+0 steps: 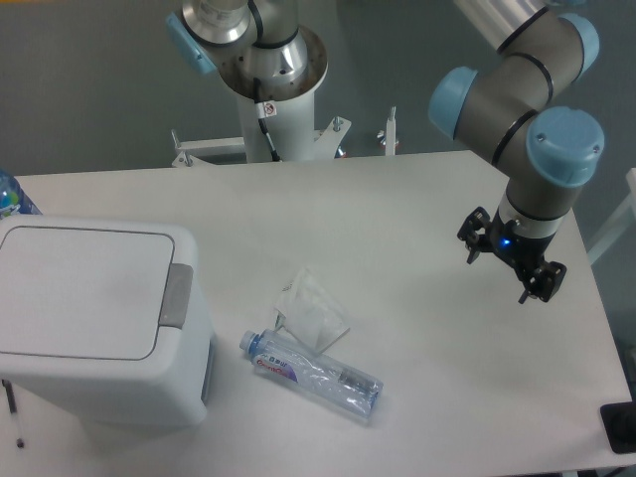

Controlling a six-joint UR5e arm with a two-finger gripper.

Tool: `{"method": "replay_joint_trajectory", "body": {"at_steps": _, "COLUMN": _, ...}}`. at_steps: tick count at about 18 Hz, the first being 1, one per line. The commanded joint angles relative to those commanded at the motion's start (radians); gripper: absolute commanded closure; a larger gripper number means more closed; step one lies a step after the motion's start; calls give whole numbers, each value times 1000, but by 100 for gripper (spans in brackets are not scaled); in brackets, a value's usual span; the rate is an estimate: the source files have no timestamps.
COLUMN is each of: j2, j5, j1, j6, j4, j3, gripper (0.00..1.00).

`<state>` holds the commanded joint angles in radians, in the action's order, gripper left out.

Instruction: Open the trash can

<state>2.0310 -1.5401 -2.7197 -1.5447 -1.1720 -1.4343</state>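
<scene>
One trash can (94, 323) stands at the near left corner of the white table (397, 219), a boxy white bin with rounded corners; its flat lid (84, 288) lies shut and level, and a single grey latch tab (178, 295) sits on the lid's right edge. Just to the right of the trash can, near its lower front corner, lies one clear plastic bottle (313, 373) on its side, crushed, with its cap end toward the bin and its body slanting away to the right. Touching the bottle's upper side is one crumpled piece of clear plastic wrap (310, 310), a little farther back from the bin's front. Behind the trash can, at the far left edge of the view, part of one more bottle (12, 194) with a blue label shows. Well to the right of the trash can, across the whole table, the one gripper (507, 266) hangs above the tabletop near the right edge, holding nothing; whether its fingers are parted or together cannot be told from this angle. The arm's base column (273, 99) rises behind the table, back and to the right of the bin
</scene>
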Motion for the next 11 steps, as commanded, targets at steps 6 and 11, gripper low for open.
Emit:
{"method": "replay_joint_trajectory", "body": {"at_steps": 6, "j2": -2, "j5": 9, "j1": -3, "j6": -11, "j4": 5, "j3": -2, "gripper": 0}}
{"method": "replay_joint_trajectory", "body": {"at_steps": 11, "j2": -15, "j5": 90, "j1": -25, "j6": 5, "j4": 6, "j3": -41, "gripper": 0}}
